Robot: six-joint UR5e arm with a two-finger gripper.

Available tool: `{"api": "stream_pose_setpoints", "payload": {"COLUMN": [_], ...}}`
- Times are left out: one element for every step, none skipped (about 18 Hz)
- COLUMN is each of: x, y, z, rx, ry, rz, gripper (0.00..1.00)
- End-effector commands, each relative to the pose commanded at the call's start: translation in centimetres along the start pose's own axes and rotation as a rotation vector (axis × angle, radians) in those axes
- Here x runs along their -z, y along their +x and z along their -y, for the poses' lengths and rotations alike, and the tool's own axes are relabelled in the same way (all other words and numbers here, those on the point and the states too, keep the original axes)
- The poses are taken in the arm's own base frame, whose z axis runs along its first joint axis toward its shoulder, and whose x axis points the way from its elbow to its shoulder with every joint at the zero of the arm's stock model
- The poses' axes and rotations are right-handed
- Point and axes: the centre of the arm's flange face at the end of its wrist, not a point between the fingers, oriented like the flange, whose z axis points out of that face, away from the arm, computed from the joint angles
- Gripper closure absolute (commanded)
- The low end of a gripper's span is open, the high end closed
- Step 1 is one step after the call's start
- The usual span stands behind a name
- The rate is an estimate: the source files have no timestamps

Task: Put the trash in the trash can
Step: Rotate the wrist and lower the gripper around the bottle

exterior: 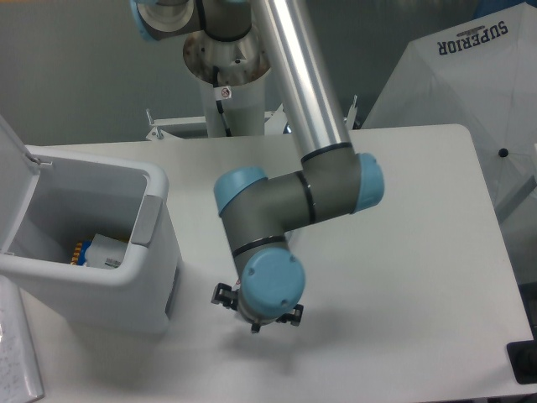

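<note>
The jaws (254, 312) are almost fully hidden beneath the blue wrist cap (269, 282); only black bracket tips show at the cap's left and right lower edges, so whether the jaws are spread or pressed together cannot be told. Only a small sliver of the bottle can be seen in this view, at the cap's upper left edge; the rest is hidden beneath the wrist. The wrist hangs above the white surface (403, 252), just right of the trash can (126, 277), without touching it. The trash can stands at the left of the surface with its lid (13, 180) swung up and back. Inside, against the lower left wall, lies a pale crumpled item (105, 249) with a small blue-and-orange piece beside it. The silver arm tube (306, 75) rises from the elbow toward the mounting column (226, 63) at the rear.
</note>
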Motion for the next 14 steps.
{"api": "stream_pose_setpoints", "payload": {"x": [-0.3, -0.4, -0.6, -0.8, -1.2, -1.4, -1.7, -2.0, -2.1, -2.5, -2.9, -3.2, -3.3, -3.4], "y": [0.6, 1.0, 0.9, 0.9, 0.9, 0.8, 1.2, 1.4, 1.5, 1.5, 1.4, 1.7, 1.9, 2.0], "z": [0.3, 0.4, 0.3, 0.3, 0.4, 0.4, 0.6, 0.8, 0.9, 0.9, 1.0, 1.2, 1.3, 1.3], "rx": [-0.012, -0.016, -0.018, -0.02, -0.021, -0.021, -0.031, -0.035, -0.034, -0.036, -0.036, -0.041, -0.044, -0.044], "ry": [-0.009, -0.017, -0.025, -0.034, -0.045, -0.052, -0.064, -0.075, -0.081, -0.091, -0.102, -0.108, -0.111, -0.113], "rz": [0.008, 0.019, 0.026, 0.032, 0.041, 0.051, 0.064, 0.075, 0.085, 0.09, 0.098, 0.103, 0.106, 0.105], "gripper": [0.0, 0.0, 0.0, 0.0, 0.0, 0.0, 0.0, 0.0, 0.0, 0.0, 0.01, 0.02, 0.04, 0.07]}}
